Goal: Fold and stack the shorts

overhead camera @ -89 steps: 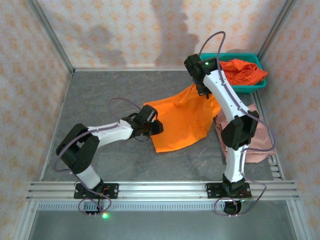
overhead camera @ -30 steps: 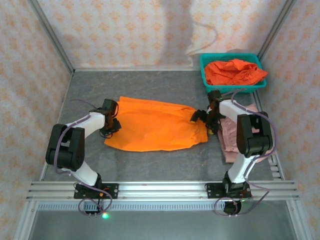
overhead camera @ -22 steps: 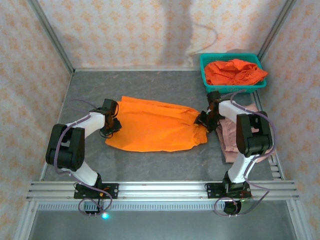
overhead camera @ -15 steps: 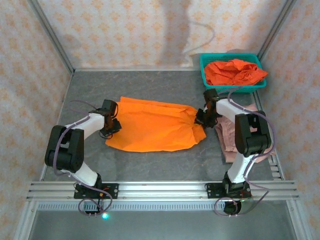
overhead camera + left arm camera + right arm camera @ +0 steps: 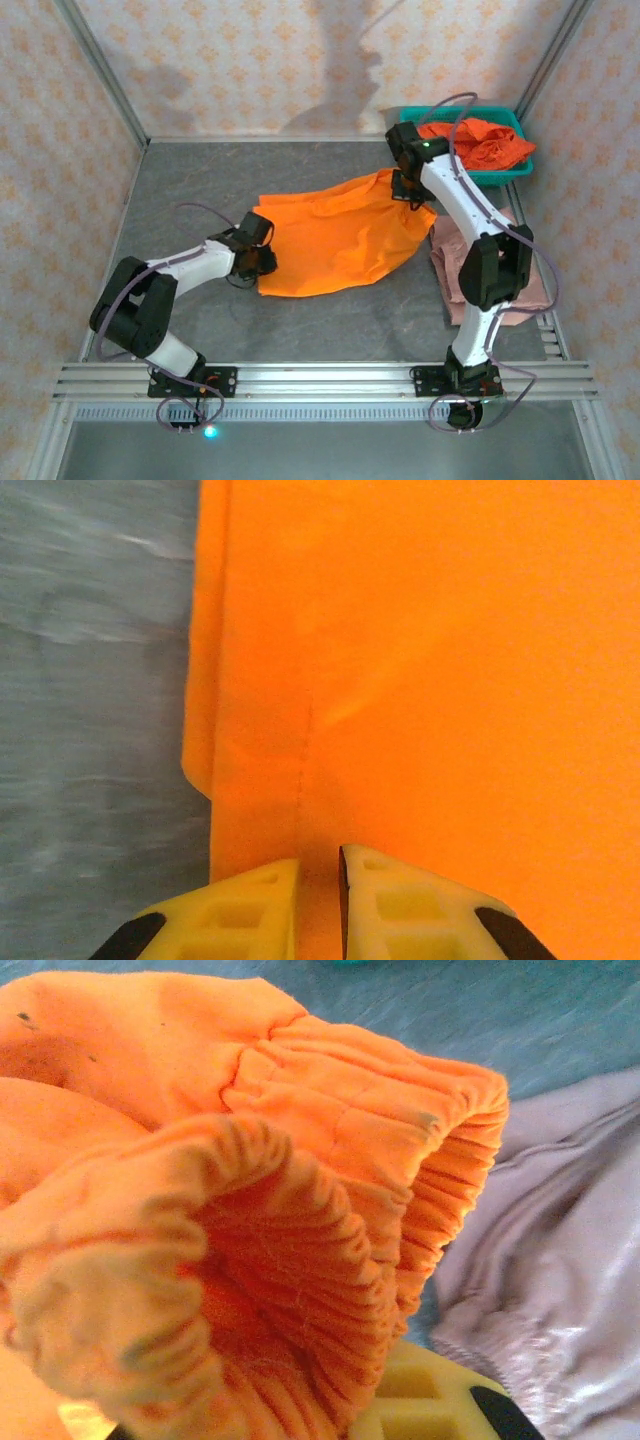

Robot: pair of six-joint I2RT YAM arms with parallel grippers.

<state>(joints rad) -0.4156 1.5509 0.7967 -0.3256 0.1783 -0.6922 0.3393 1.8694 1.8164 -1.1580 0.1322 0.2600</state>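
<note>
One pair of orange shorts [image 5: 345, 235] hangs from my right gripper above the grey table. My left gripper [image 5: 262, 262] is part open at its lower left hem; the yellow fingers [image 5: 385, 900] are over the smooth orange cloth [image 5: 430, 660]. My right gripper [image 5: 407, 187] is raised and shut on the gathered elastic waistband [image 5: 330, 1260], which bunches over its yellow finger [image 5: 425, 1400]. The pink-mauve shorts [image 5: 500, 270] lie flat at the right, also seen under the waistband [image 5: 550, 1290]. More orange shorts [image 5: 480, 140] are heaped in the basket.
The teal basket [image 5: 510, 172] stands at the back right corner. Patterned walls enclose the grey table [image 5: 200, 190] on three sides. A metal rail [image 5: 320, 380] runs along the near edge by the arm bases.
The shorts lay flat half a second ago; now my right gripper has lifted the waistband up and back. My left gripper has followed the hem rightward toward the middle.
</note>
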